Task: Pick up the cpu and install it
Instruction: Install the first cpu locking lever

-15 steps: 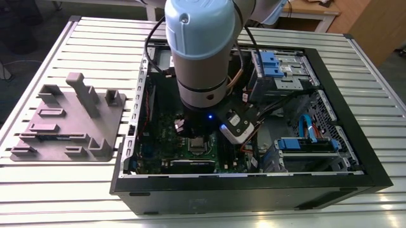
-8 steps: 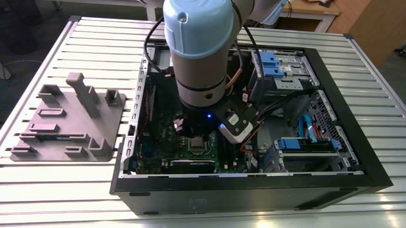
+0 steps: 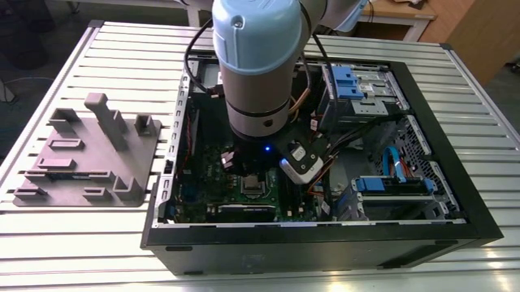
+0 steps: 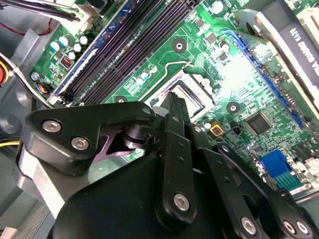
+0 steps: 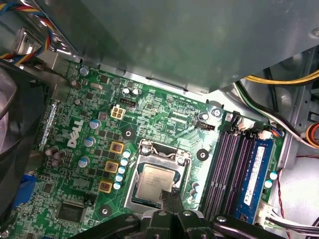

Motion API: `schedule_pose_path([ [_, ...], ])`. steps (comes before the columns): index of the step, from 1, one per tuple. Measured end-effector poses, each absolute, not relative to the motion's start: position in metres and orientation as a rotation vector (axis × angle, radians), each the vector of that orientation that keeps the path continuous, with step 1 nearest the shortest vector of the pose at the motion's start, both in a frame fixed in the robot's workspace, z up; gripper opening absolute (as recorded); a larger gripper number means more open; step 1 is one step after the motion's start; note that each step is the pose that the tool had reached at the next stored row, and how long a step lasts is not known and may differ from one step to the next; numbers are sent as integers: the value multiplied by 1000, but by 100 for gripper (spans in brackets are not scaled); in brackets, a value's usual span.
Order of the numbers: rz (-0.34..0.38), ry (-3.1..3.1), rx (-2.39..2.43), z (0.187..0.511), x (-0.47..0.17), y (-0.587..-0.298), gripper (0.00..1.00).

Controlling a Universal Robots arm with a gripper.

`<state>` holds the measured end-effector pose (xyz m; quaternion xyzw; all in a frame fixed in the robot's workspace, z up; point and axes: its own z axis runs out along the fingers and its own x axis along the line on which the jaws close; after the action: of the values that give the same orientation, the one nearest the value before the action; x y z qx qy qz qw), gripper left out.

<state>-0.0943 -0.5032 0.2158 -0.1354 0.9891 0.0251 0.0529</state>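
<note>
Open black computer case [image 3: 455, 237] lies on its side on the slatted metal worktop [image 3: 97, 243]. The grey-and-blue robot arm [image 3: 256, 67] reaches down into it, over the green motherboard [image 5: 164, 114]. A grey moulded plastic tray [image 3: 81, 158] sits on the worktop outside the case, towards the exterior view's left and well apart from the arm. In the first wrist view, the small square cpu [image 5: 153, 180] with its silvery-beige metal top lies flat, top side up, inside the silver rectangular socket frame [image 5: 137, 191] on the board. The black hand [image 5: 169, 195] hangs directly above the socket. Its tips are drawn close together into one narrow point, much narrower than the chip, and nothing is held between them. That point overlaps the edge of the cpu nearest the memory slots. Whether it touches the chip or sits just above it cannot be told. The long black memory slots [image 5: 227, 164] run beside the socket, with a blue memory stick [image 5: 254, 174] seated just past them. In the second wrist view the hand's black linkage stands in front of the same socket, with its tip over the frame opening.
</note>
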Motion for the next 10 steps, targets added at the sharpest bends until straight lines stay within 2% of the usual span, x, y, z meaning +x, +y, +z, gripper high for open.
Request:
schedule_pose_path([
  [10, 76, 3007, -412, 220, -94, -503, 10],
])
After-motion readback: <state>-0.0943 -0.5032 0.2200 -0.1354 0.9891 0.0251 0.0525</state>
